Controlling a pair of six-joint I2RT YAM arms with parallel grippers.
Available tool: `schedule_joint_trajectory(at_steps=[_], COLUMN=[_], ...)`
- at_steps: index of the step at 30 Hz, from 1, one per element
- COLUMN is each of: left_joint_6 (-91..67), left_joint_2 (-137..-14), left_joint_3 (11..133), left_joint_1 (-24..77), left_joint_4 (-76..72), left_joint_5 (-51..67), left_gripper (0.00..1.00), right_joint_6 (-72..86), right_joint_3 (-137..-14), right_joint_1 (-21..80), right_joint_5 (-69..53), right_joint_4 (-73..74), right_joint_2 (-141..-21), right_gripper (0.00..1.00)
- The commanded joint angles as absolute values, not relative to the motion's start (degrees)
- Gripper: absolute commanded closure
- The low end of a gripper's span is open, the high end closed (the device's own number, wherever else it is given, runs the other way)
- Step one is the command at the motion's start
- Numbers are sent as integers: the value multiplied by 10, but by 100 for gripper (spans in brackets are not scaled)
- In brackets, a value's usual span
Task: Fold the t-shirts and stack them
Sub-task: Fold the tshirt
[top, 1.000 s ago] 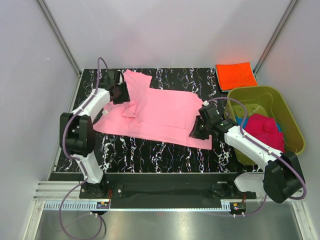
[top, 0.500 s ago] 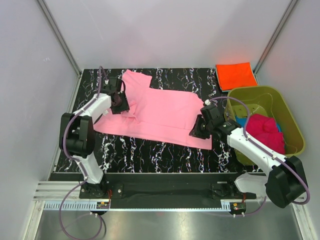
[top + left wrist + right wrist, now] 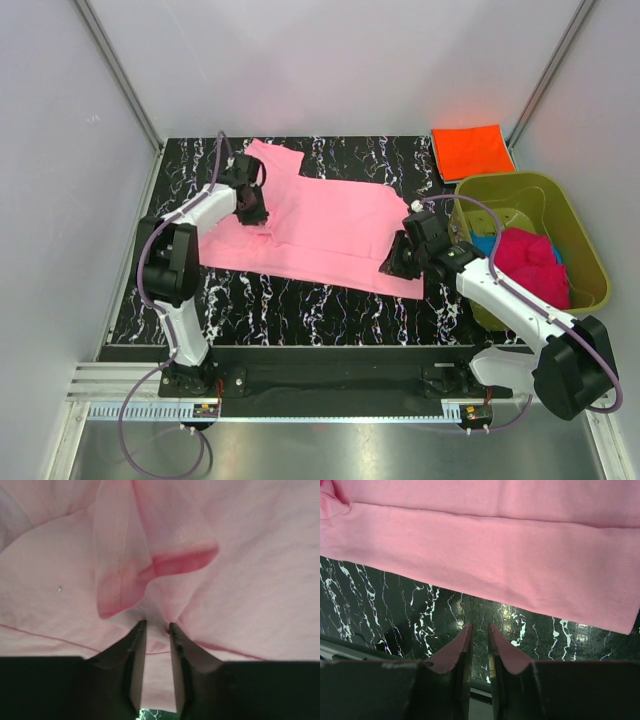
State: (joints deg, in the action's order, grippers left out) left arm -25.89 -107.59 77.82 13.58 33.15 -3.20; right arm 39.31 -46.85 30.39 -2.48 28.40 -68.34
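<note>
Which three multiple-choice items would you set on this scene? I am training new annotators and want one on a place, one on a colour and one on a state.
1. Where does the magenta t-shirt lie?
A. in the olive tub
B. spread flat on the marble top
C. draped over an arm

2. What colour is the folded t-shirt at the far right corner of the table?
A. blue
B. orange
C. white

3. What is the left gripper doing?
A. hanging wide open over bare marble
B. closing on a fold of the light pink t-shirt
C. resting inside the tub

Answers: A, its fabric is heaped between the tub's walls; B, a bright orange square lies just beyond the tub; B, the left wrist view shows the two fingers still apart, closing over the pink cloth.
</note>
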Motion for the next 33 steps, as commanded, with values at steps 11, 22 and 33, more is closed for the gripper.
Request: schedule_joint_trajectory(at_steps=[11, 22, 33], left_joint_6=[-163, -248, -288], left_joint_2=[-1105, -1005, -990], left_joint_3=[902, 824, 721], left_joint_1=[223, 99, -87], left_joint_4=[291, 331, 304], left_joint_5=[15, -40, 33], left_gripper=[100, 86, 91], right_joint_6=[394, 350, 276], right_joint_3=[-465, -627, -1010], right_joint_1=[307, 321, 413], right_joint_5=[-19, -27, -3], right_joint_4=[277, 244, 236], right_joint_2=[-664, -810, -1125], right_gripper=[75, 67, 56])
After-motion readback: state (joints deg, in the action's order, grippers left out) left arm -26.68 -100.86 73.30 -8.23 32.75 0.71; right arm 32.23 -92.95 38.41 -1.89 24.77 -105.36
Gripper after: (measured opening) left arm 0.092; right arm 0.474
